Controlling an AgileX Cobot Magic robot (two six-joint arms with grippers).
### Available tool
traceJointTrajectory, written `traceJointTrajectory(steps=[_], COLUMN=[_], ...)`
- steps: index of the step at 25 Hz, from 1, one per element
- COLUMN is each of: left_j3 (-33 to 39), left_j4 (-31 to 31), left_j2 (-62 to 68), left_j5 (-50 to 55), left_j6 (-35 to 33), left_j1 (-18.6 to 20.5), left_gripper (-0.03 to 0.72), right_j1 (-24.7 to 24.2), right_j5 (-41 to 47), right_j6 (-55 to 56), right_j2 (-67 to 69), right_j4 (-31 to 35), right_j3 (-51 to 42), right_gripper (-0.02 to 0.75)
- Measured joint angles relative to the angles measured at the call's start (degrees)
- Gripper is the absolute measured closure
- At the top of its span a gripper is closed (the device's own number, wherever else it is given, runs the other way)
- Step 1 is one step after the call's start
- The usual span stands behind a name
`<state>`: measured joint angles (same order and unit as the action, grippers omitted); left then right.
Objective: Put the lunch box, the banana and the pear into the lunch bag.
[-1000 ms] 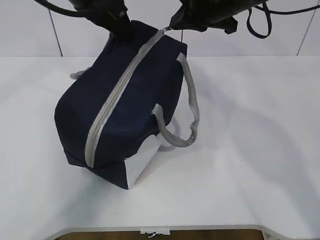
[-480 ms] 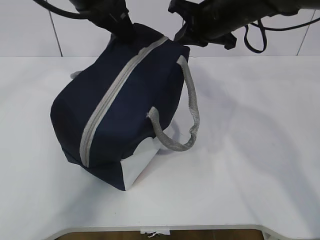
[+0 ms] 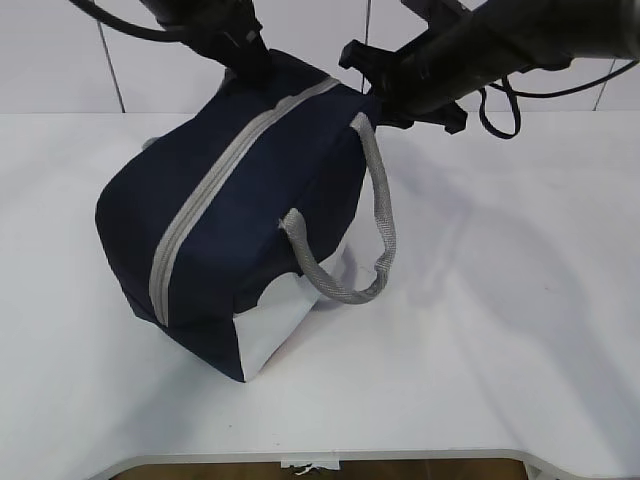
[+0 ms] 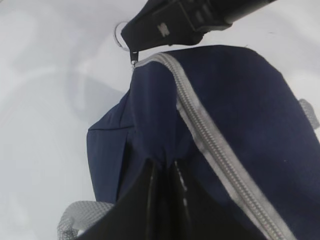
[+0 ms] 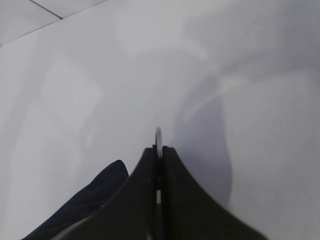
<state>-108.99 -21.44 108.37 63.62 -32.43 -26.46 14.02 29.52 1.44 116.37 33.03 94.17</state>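
Note:
The navy lunch bag point(image 3: 250, 220) lies tilted on the white table, and its grey zipper point(image 3: 215, 185) is closed along the top. My left gripper point(image 3: 245, 62) is shut on a fold of the bag's fabric at the far end; the left wrist view shows its tips point(image 4: 162, 164) pinching navy cloth point(image 4: 235, 100). My right gripper point(image 3: 352, 55) is shut on the zipper's ring pull point(image 5: 158, 134) at the bag's far end; the ring point(image 4: 120, 36) also shows in the left wrist view. The lunch box, the banana and the pear are out of view.
One grey webbing handle point(image 3: 380, 215) hangs off the bag's right side, another point(image 4: 75, 220) lies by my left gripper. Black cables point(image 3: 500, 105) dangle from the right arm. The table's front edge point(image 3: 320, 458) is near the bottom.
The bag's near end has swung left and its handle with it. The right arm has dropped lower across the bag's far end, still holding the pull.

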Motion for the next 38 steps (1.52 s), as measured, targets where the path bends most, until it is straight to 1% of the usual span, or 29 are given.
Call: traceJointTrajectory(steps=[9, 16, 19, 20, 21, 24, 25, 26, 27, 29, 30, 31, 32, 33, 35, 38], left_j3=[0.00, 0.00, -0.12, -0.12, -0.34, -0.46, -0.46, -0.46, -0.46, -0.46, -0.46, -0.46, -0.46, -0.46, -0.46, -0.46], left_j4=[0.03, -0.31, -0.41, -0.41, -0.54, -0.54, -0.54, -0.54, -0.54, -0.56, -0.56, -0.56, -0.56, -0.56, -0.56, -0.56], left_j2=[0.49, 2.71, 3.49, 3.71, 4.06, 5.10, 5.45, 5.70, 5.95, 6.60, 6.84, 6.97, 7.11, 7.21, 7.21, 7.44], left_j5=[-0.47, -2.41, -3.26, -3.53, -3.69, -4.84, -5.38, -6.03, -6.59, -7.98, -8.69, -9.10, -9.44, -9.72, -9.97, -10.36], left_j6=[0.00, -0.10, -0.10, -0.10, -0.12, -0.12, -0.12, -0.12, -0.12, -0.12, -0.12, -0.12, -0.12, -0.12, -0.12, 0.44], left_j1=[0.00, 0.00, 0.00, 0.00, 0.00, 0.00, 0.00, 0.00, 0.00, 0.00, 0.00, 0.00, 0.00, 0.00, 0.00, 0.00], left_gripper=[0.667, 0.667, 0.667, 0.667, 0.667, 0.667, 0.667, 0.667, 0.667, 0.667, 0.667, 0.667, 0.667, 0.667, 0.667, 0.667], right_j1=[-0.12, -0.78, -1.02, -1.17, -1.30, -1.30, -1.30, -1.30, -1.30, -1.30, -1.30, -1.30, -1.30, -1.30, -1.30, -1.30], right_j5=[0.25, 1.44, 1.44, 1.44, 1.29, 1.29, 1.29, 1.29, 1.29, 2.69, 3.87, 4.72, 8.12, 8.51, 14.54, 20.11], right_j6=[0.00, -1.44, -1.97, -2.00, -2.10, -2.12, -2.23, -2.23, -2.23, -2.23, -2.25, -2.25, -2.35, -2.35, -2.35, -2.35], right_j2=[0.75, 1.51, 1.51, 1.51, 1.51, 1.51, 1.51, 1.51, 1.51, 1.51, 1.51, 1.51, 1.51, 1.51, 1.51, 1.51], right_j4=[0.00, -1.88, -2.34, -2.57, -2.67, -2.81, -2.93, -3.16, -4.18, -6.35, -9.55, -10.87, -14.71, -15.55, -21.54, -25.82], right_j3=[1.15, 3.05, 3.15, 3.15, 3.15, 3.15, 3.18, 3.18, 3.18, 3.75, 4.69, 5.00, 6.78, 7.00, 10.77, 14.67], right_gripper=[0.737, 0.726, 0.679, 0.653, 0.610, 0.536, 0.470, 0.431, 0.395, 0.367, 0.360, 0.358, 0.353, 0.353, 0.350, 0.348])
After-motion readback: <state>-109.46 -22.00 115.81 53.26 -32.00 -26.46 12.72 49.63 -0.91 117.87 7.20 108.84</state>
